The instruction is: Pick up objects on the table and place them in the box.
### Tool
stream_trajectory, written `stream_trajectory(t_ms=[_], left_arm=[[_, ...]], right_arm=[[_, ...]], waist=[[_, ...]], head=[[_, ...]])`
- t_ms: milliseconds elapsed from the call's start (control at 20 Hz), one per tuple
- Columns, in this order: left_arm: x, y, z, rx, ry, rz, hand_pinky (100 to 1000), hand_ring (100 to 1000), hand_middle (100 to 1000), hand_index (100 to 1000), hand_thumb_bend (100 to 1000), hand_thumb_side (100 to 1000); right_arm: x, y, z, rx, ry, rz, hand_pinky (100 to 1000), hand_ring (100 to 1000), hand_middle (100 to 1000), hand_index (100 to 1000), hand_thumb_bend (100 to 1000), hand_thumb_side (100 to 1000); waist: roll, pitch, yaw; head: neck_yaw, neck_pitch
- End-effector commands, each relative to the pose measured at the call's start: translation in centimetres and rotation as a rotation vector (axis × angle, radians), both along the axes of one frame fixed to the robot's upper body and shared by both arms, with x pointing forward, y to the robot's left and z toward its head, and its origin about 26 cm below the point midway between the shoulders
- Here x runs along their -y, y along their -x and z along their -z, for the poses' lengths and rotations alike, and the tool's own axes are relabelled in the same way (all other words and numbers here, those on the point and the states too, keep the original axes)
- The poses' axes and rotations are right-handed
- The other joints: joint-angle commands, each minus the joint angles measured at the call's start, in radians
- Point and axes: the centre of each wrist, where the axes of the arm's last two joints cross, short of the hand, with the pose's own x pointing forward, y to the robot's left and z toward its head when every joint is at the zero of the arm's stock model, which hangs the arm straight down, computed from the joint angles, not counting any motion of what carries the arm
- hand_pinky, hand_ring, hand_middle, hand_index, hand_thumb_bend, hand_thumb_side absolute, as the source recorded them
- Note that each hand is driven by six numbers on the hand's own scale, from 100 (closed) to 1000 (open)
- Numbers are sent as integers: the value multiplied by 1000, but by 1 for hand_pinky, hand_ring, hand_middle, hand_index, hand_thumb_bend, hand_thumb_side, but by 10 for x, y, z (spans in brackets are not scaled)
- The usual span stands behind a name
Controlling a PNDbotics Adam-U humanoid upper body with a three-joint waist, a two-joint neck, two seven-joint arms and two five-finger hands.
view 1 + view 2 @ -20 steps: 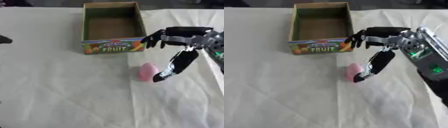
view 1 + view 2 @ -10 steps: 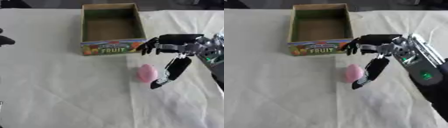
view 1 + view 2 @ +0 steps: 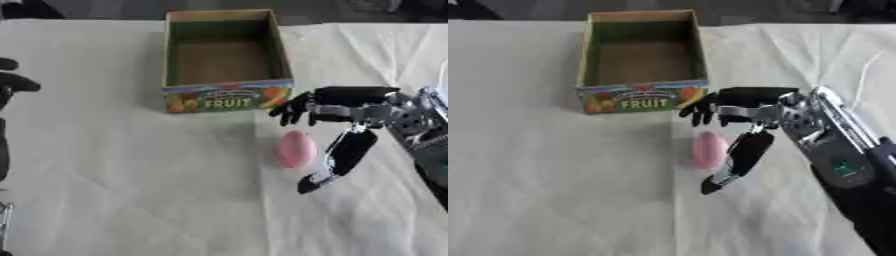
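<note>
Left eye view: small pink egg-shaped object (image 3: 296, 149) lies on white cloth-covered table (image 3: 131, 190), approx 5 o'clock of the open cardboard box w/ "FRUIT" label (image 3: 224, 55), near it, not inside. Right hand (image 3: 346, 107) is spread around the egg w/o touching: fingers at its 12 o'clock, thumb at 6 o'clock. Left hand (image 3: 13, 85) idles at 9 o'clock edge; can't tell its fingers. Egg prob light, smooth, prone to roll; best pinched across its narrow sides at mid-height.

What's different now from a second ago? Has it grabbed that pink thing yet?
Not yet. The right hand has spread open around the pink object, thumb below it and fingers above, without closing. The pink object still lies on the table. The box stays empty; the left hand stays idle.
</note>
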Motion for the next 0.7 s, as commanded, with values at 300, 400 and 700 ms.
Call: stream_trajectory(t_ms=[300, 400, 700], left_arm=[[-2, 3, -7, 23, -21, -6, 587, 519, 575, 780, 100, 913], [-2, 4, -7, 23, -24, -7, 587, 519, 576, 780, 100, 912], [-2, 4, -6, 23, -30, -7, 587, 519, 576, 780, 100, 913]], right_arm=[[1, 3, -5, 58, 19, 32, 682, 815, 781, 966, 653, 475], [1, 1, -4, 105, 30, 59, 685, 819, 782, 954, 623, 503], [3, -2, 5, 250, 89, 94, 690, 827, 786, 931, 546, 565]], waist=[[3, -10, -3], [3, -8, -2], [1, -4, -2]], head=[[3, -15], [1, -18], [3, -26]])
